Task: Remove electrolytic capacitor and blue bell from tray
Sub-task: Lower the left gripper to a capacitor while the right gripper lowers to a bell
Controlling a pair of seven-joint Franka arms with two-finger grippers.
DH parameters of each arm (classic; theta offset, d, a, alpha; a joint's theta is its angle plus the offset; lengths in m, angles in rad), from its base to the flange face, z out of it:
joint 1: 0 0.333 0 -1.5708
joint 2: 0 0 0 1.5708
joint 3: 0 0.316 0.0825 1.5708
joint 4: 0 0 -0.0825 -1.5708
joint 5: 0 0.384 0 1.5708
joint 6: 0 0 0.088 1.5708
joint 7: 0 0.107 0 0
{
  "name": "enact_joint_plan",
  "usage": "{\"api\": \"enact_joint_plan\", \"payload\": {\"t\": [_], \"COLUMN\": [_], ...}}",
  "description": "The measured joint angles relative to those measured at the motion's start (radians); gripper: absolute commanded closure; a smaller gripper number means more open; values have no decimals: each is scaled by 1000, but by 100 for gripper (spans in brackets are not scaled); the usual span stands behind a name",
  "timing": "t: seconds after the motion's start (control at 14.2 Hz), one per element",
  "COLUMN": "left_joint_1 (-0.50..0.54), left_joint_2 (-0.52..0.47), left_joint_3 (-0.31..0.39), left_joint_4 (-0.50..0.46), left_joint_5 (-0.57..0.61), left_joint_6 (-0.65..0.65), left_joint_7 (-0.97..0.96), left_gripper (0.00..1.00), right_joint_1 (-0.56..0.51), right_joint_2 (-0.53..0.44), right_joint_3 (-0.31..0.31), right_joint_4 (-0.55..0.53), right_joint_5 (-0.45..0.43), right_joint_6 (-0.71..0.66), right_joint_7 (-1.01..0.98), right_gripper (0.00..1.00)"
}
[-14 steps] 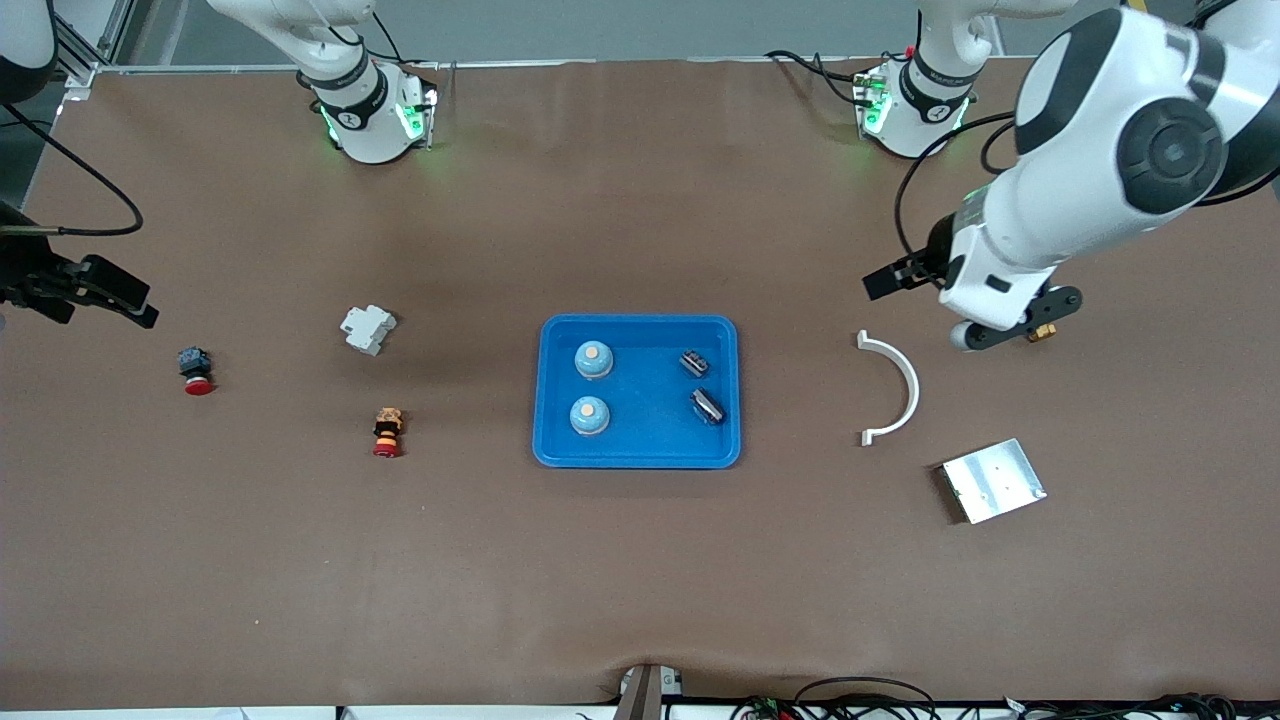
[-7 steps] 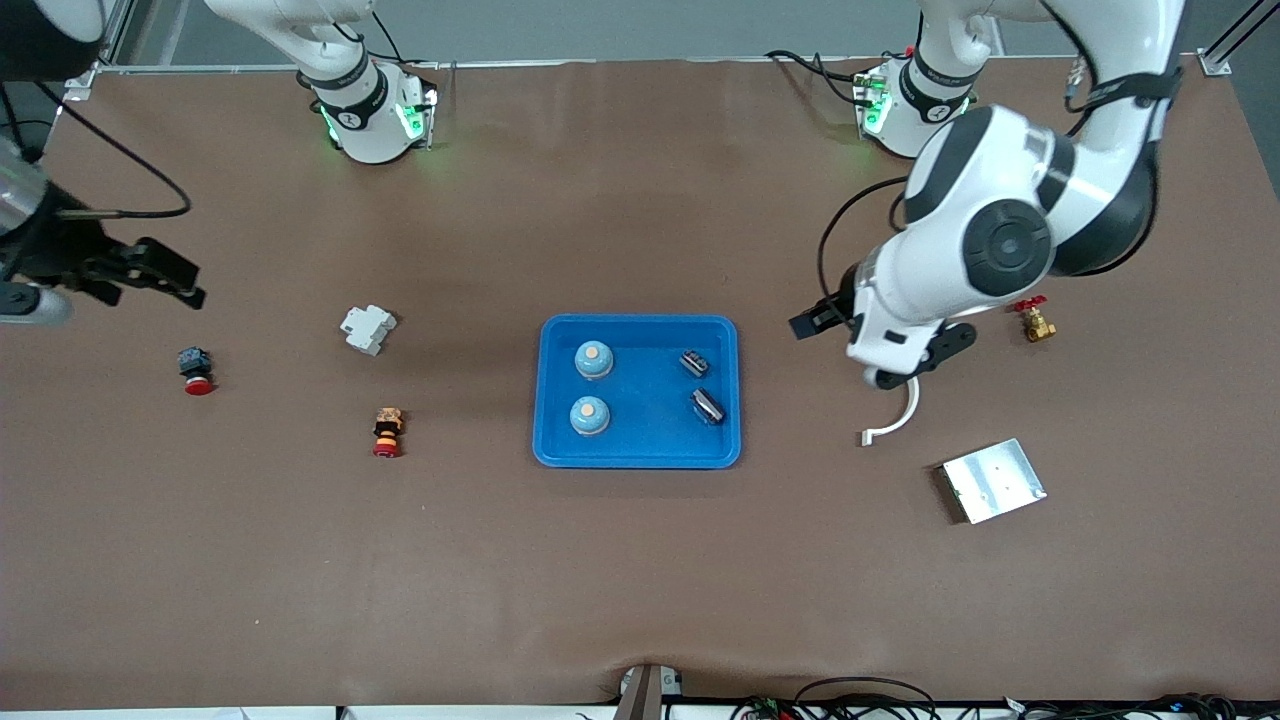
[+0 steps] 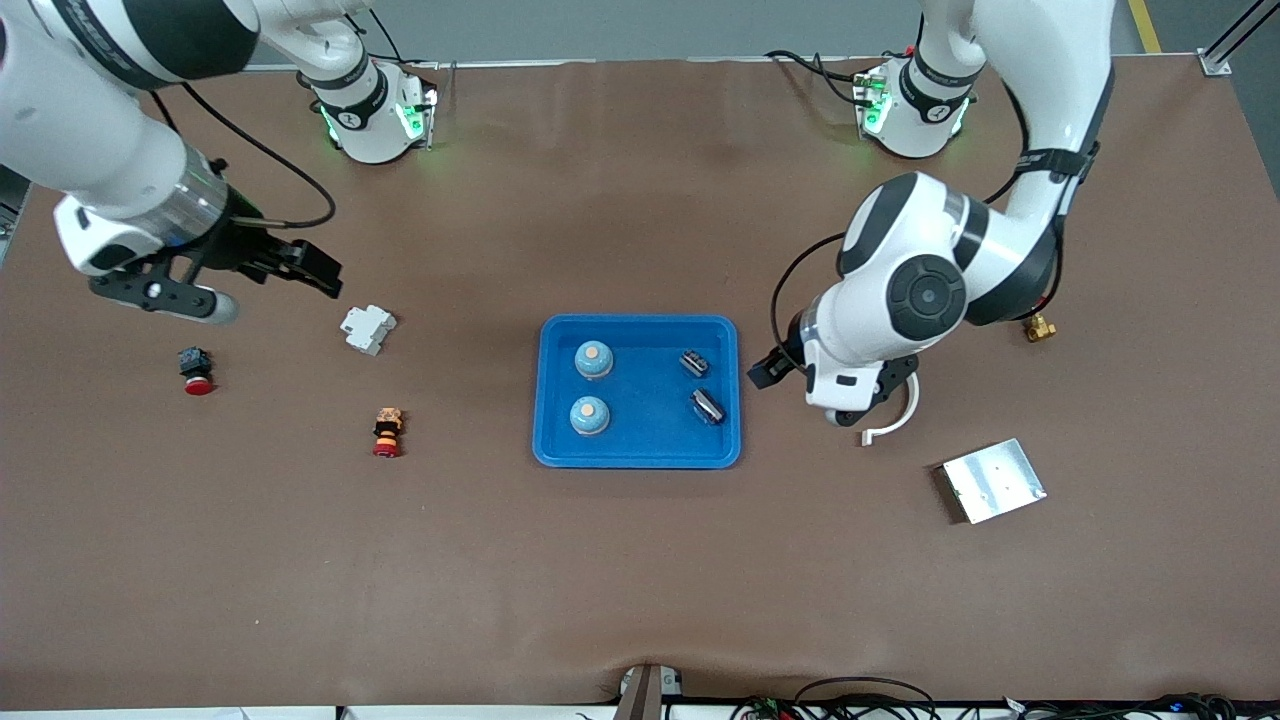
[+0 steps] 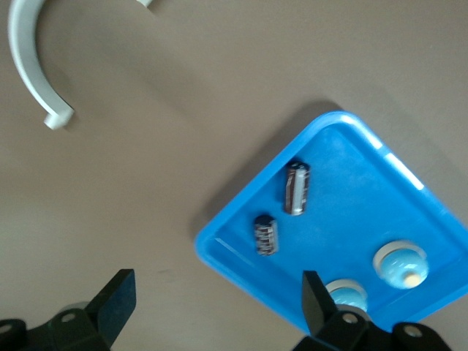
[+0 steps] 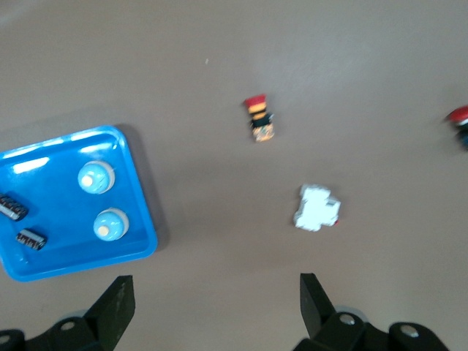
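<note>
A blue tray [image 3: 640, 445] lies mid-table. In it are two light blue bells [image 3: 593, 360] [image 3: 589, 416] and two dark capacitors [image 3: 695, 362] [image 3: 708, 406]. My left gripper [image 3: 772, 373] is open and empty, over the bare table just beside the tray's edge toward the left arm's end. The left wrist view shows the tray [image 4: 344, 219], the capacitors [image 4: 296, 188] [image 4: 265, 235] and the bells [image 4: 400, 265]. My right gripper [image 3: 315, 272] is open and empty, over the table beside a white block [image 3: 368, 328]. The right wrist view shows the tray [image 5: 58, 212] and the bells [image 5: 96, 177].
A white curved piece [image 3: 895, 418] lies partly under the left arm. A metal plate [image 3: 993, 480] and a brass valve [image 3: 1038, 327] lie toward the left arm's end. A red-capped button [image 3: 195, 370] and an orange-red button [image 3: 387, 431] lie toward the right arm's end.
Both arms have swung in toward the tray. The left gripper moved from near the valve to the tray's edge. The right gripper moved from the table's end to beside the white block.
</note>
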State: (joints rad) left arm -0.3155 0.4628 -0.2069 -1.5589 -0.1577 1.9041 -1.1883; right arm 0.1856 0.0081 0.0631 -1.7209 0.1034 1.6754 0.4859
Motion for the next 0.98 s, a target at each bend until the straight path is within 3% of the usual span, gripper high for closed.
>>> {"api": "enact_joint_plan", "payload": {"t": [0.28,0.7,0.98], "left_joint_1": [-27,-70,-94], "left_joint_2": [63,162,221], "left_joint_3": [0,3,5], "left_joint_4": [2,4,5], "left_joint_5": [0,3,36], "left_joint_6": [82,181,258], "left_joint_7": [-81,-132,-164], "left_gripper": [0,0,0], "right_joint_1": [112,304,357], "right_joint_2": [-29,12,66], "right_joint_3": [3,6,5], "right_joint_4": [-27,-178,-195], "right_joint_5": [11,10,10], "right_joint_6": [9,297,348], "right_joint_7": [133,397,489], "right_gripper": [0,0,0]}}
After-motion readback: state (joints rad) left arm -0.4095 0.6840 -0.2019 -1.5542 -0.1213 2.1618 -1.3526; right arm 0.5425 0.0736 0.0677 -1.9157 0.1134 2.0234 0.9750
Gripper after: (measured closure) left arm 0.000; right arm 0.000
